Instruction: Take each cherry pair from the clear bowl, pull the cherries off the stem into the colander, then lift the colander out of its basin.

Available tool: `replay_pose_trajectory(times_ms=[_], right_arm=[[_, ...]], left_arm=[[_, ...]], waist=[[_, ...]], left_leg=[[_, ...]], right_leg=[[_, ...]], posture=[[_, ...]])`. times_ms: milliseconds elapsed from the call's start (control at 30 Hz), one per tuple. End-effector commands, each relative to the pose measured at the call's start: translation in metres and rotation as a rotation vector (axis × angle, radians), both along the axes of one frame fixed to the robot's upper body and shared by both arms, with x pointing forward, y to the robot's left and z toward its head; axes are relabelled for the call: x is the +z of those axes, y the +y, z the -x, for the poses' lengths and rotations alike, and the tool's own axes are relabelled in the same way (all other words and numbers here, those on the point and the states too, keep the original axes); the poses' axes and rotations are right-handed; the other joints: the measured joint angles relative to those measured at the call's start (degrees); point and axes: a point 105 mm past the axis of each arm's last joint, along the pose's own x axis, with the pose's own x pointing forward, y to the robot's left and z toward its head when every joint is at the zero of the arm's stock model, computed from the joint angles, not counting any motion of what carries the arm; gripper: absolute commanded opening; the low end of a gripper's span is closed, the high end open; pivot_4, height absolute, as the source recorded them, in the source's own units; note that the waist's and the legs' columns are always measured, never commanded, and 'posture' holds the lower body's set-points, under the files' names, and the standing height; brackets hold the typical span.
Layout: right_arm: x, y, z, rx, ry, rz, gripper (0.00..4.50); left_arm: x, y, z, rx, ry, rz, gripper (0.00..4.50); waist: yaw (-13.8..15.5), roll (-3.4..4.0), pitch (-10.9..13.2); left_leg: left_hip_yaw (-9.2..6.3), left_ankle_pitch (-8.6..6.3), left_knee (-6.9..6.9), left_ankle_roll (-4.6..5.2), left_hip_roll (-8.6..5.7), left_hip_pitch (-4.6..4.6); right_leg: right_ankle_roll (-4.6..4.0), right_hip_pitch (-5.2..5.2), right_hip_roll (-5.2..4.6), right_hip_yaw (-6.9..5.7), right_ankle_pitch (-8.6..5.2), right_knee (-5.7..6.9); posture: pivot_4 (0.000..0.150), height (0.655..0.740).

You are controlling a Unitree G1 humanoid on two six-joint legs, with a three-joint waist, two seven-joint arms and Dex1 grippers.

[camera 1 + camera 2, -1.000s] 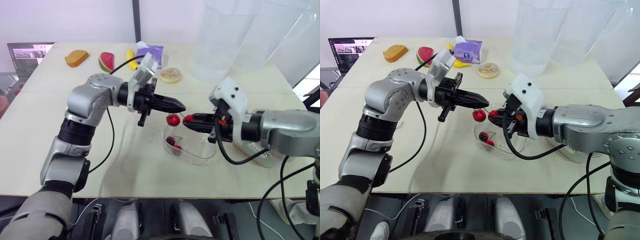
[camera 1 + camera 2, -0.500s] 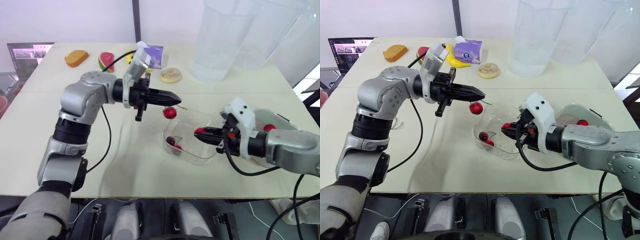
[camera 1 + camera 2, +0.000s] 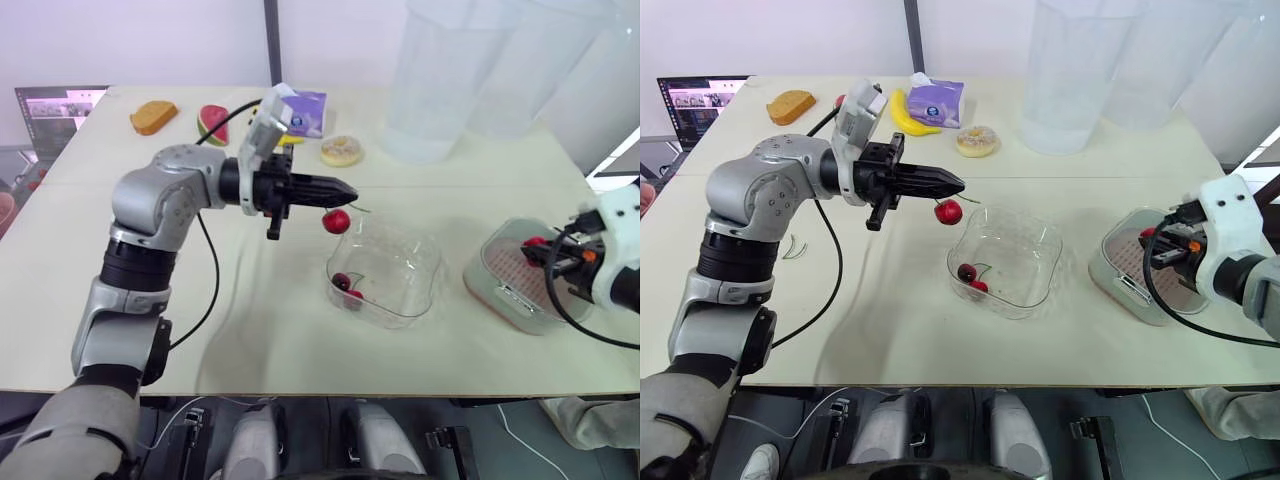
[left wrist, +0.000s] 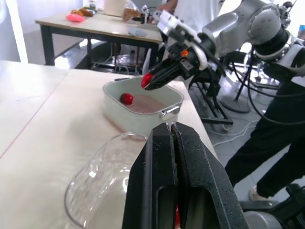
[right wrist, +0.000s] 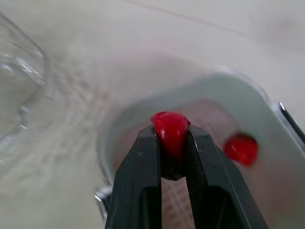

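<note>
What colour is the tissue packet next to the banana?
The tissue packet is purple; clearest in the right eye view.

The cherries are glossy red, the bowl clear, the basin pale grey-white (its colander looks pinkish), and the surface cream.
</note>
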Motion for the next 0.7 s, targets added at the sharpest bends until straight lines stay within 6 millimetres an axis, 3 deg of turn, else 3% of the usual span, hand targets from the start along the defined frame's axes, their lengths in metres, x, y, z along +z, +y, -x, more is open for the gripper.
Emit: replay_pose_trajectory(times_ms=[33,100,233,333,433,600,700], right_arm=[[0.005,-0.014,0.001,-0.06,-0.04,0.024,1.45],[0.004,-0.012,0.002,-0.046,-0.044,0.01,2.4],[0.033,0.009,-0.001,0.062,-0.147,-0.034,4.31],[0.05,0.045,-0.003,0.223,-0.194,-0.073,4.46],[0.054,0.087,-0.003,0.393,-0.192,-0.127,4.46],[0.04,0.171,-0.012,0.654,-0.136,-0.246,4.46],[0.039,0.193,-0.016,0.703,-0.114,-0.27,4.46]], left_arm=[[0.01,-0.001,0.007,-0.024,-0.042,0.024,0.0],[0.01,-0.001,0.007,-0.026,-0.043,0.026,0.0],[0.01,-0.002,0.006,-0.028,-0.047,0.027,0.0],[0.011,-0.002,0.006,-0.037,-0.05,0.026,0.0],[0.012,-0.004,0.007,-0.049,-0.054,0.027,0.0],[0.013,-0.01,0.012,-0.093,-0.054,0.027,0.0],[0.012,-0.011,0.013,-0.105,-0.059,0.024,0.0]], waist=[[0.1,0.01,0.0],[0.3,0.01,0.0],[0.2,0.04,0.0],[0.2,0.04,0.0],[0.1,0.04,0.0],[-0.1,0.01,0.0],[0.4,0.02,0.0]], left_leg=[[0.0,0.0,0.0,0.0,0.0,0.0],[0.01,0.0,0.0,0.0,-0.02,-0.01],[0.02,0.0,0.0,0.0,-0.04,-0.01],[0.0,0.0,0.0,0.0,-0.02,-0.01],[-0.01,0.0,-0.01,0.01,-0.01,0.0],[0.01,-0.01,0.02,0.02,-0.02,0.0],[0.0,-0.01,0.02,0.03,-0.02,-0.09]], right_leg=[[0.0,0.0,0.0,0.0,0.0,0.0],[0.01,0.0,0.0,0.0,0.0,0.0],[0.01,0.0,-0.02,0.01,-0.01,-0.01],[0.01,0.0,0.01,0.0,-0.01,0.0],[0.01,0.0,0.01,0.0,0.0,0.0],[0.0,-0.01,-0.02,0.02,0.0,0.0],[-0.01,-0.13,-0.03,0.01,0.0,0.03]], posture=[[0.15,0.74],[0.15,0.74],[0.15,0.74],[0.15,0.74],[0.15,0.74],[0.15,0.74],[0.15,0.74]])
